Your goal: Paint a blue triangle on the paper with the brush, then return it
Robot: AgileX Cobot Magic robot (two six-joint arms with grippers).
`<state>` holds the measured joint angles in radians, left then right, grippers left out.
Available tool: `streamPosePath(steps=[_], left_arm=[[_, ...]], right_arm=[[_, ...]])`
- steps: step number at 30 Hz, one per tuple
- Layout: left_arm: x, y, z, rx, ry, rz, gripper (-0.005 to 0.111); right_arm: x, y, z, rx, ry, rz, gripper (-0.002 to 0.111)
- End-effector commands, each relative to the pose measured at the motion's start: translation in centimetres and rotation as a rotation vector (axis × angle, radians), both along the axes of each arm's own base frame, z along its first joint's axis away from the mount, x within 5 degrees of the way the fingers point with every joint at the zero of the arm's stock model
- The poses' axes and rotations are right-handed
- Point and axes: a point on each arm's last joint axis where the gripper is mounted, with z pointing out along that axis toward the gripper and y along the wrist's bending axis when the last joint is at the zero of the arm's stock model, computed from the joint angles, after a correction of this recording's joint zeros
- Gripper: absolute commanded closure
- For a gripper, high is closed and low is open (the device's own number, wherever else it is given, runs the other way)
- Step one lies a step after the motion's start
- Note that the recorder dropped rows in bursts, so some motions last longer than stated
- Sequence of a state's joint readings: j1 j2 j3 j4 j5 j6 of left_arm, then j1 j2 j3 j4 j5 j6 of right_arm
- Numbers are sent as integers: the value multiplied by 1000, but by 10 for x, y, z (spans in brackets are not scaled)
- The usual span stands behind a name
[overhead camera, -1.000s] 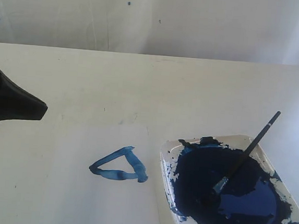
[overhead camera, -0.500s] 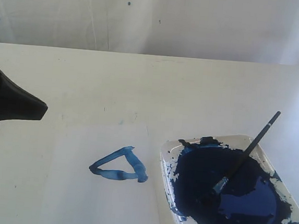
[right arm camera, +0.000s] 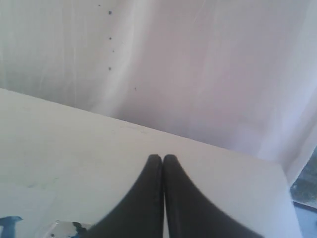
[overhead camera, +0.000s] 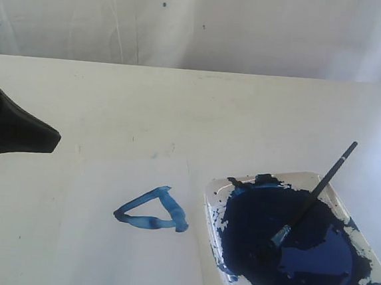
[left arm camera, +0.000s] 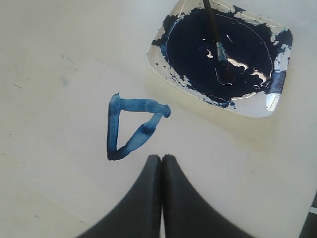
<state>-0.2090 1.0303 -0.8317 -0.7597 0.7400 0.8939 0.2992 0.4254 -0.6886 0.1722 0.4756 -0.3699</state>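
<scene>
A small blue triangle [overhead camera: 151, 211] [left arm camera: 131, 126] of uneven strokes is painted on the white paper [overhead camera: 102, 241] [left arm camera: 59, 163]. The brush [overhead camera: 312, 197] [left arm camera: 214, 32] rests in the paint tray [overhead camera: 216, 188] [left arm camera: 270, 106], bristles in the dark blue pool, black handle leaning over the far rim. My left gripper [overhead camera: 54, 138] [left arm camera: 162, 157] hangs shut and empty at the left edge of the exterior view, apart from the triangle. In its own view my right gripper [right arm camera: 162, 157] is shut with nothing held; the exterior view does not show it.
The cream table [overhead camera: 193, 109] runs back to a white curtain [overhead camera: 201, 23]. The tray sits at the front right, next to the paper. The table's right edge [right arm camera: 285, 178] shows in the right wrist view.
</scene>
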Motion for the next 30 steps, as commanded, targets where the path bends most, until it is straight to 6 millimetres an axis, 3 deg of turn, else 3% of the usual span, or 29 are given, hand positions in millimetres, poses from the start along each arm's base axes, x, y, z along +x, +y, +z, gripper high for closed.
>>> streamPosePath(steps=[1, 6, 22, 24, 30], left_arm=[[-2, -1, 0, -17, 10, -5, 107], [-2, -1, 0, -17, 10, -5, 107], [-2, -1, 0, -17, 10, -5, 107], [-2, -1, 0, -17, 10, -5, 107], [-2, -1, 0, -15, 8, -3, 107]], right_arm=[[-2, -4, -2, -56, -23, -24, 108], [-5, -5, -21, -42, -63, -34, 108], [-15, -9, -180, -93, 192, -38, 108], [-17, -10, -193, -76, 201, -46, 108], [-19, -14, -186, 30, 128, -119, 108]])
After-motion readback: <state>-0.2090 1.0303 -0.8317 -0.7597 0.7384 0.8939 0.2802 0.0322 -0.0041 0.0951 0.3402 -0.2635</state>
